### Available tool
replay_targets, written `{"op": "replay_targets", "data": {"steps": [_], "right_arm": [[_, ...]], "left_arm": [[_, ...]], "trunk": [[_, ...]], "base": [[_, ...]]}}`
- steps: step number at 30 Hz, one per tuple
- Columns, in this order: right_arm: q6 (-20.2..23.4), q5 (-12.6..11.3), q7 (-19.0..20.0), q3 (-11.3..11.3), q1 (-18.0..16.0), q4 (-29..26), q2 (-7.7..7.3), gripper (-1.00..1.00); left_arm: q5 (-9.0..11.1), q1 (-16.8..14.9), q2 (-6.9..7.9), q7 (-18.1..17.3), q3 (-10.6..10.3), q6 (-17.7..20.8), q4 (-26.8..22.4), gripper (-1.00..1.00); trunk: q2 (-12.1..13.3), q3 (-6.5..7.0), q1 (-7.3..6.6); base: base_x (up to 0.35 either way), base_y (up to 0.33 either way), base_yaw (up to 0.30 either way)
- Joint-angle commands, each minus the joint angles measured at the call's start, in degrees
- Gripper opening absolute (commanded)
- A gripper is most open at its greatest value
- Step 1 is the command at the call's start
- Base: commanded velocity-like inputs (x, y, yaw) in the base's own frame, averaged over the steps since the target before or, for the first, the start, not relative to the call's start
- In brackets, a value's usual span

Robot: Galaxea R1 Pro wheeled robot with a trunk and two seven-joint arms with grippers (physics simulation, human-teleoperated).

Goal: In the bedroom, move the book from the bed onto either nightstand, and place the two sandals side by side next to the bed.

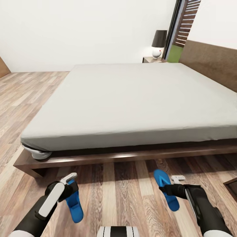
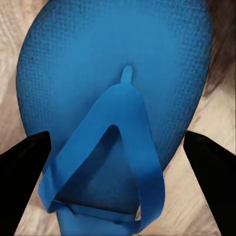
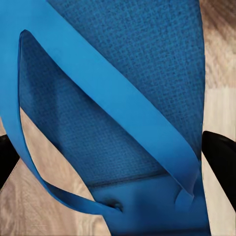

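Note:
Two bright blue sandals are on the wood floor in front of the bed (image 1: pixel 131 98). The left sandal (image 1: pixel 75 205) (image 2: pixel 113 64) sits between the black fingers (image 2: pixel 22 162) of my left gripper (image 1: pixel 70 192), which press its edges. Over the middle of the right sandal (image 1: pixel 166 189) (image 3: pixel 137 73) is my right gripper (image 1: pixel 168 190), its fingers (image 3: pixel 221 157) spread wide, with floor showing between one finger and the sole. A dark nightstand (image 1: pixel 150 60) stands beyond the bed's far side. The book is out of view.
A dark-shaded lamp (image 1: pixel 158 42) with a white round base stands on the nightstand. The bed's low wooden frame (image 1: pixel 98 159) juts out just ahead of both sandals. A dark brown furniture corner (image 1: pixel 232 187) shows at the right edge. Open plank floor (image 1: pixel 26 95) lies to the left.

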Motion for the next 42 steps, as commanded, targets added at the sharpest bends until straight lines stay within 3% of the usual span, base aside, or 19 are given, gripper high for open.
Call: {"op": "replay_targets", "data": {"steps": [1, 7, 17, 27, 33, 42], "right_arm": [[-0.2, 0.5, 0.3, 0.1, -0.9, 1.3, 0.02, -1.00], [-1.4, 0.2, -0.4, 0.5, -4.7, 6.5, 0.07, -1.00], [-1.8, -0.2, -0.6, 0.6, -6.9, 11.1, 0.06, -1.00], [-2.8, -0.3, -0.6, 0.6, -7.3, 11.7, 0.28, -1.00], [-3.0, -0.4, -0.6, 0.5, -7.5, 11.8, 2.32, -1.00], [-3.1, -0.4, -0.6, 0.3, -8.1, 11.8, 3.23, -1.00]], "left_arm": [[0.3, -0.7, -0.33, -0.2, -0.8, -0.2, 1.3, -1.00], [0.2, -4.1, -1.90, -3.2, -3.3, -1.9, 8.4, -1.00], [-0.4, -7.0, -2.65, -7.6, -4.3, -3.2, 14.6, -1.00], [-5.7, -10.0, -3.16, -13.0, -4.6, -5.0, 18.4, -1.00], [-10.5, -14.2, -5.40, -18.9, -4.6, -7.1, 26.5, -1.00], [-12.8, -16.2, -6.29, -22.1, -4.6, -11.2, 30.9, -1.00]], "trunk": [[0.0, -0.06, -0.01], [0.0, -0.36, -0.01], [0.0, -1.20, -0.01], [0.0, -2.12, -0.01], [0.0, -2.67, -0.01], [0.0, -3.50, -0.01]], "base": [[0.021, -0.030, 0.000], [0.010, -0.015, 0.000], [0.002, -0.003, 0.000], [0.000, 0.000, 0.000], [0.000, 0.000, 0.000], [0.000, 0.000, 0.000]]}}
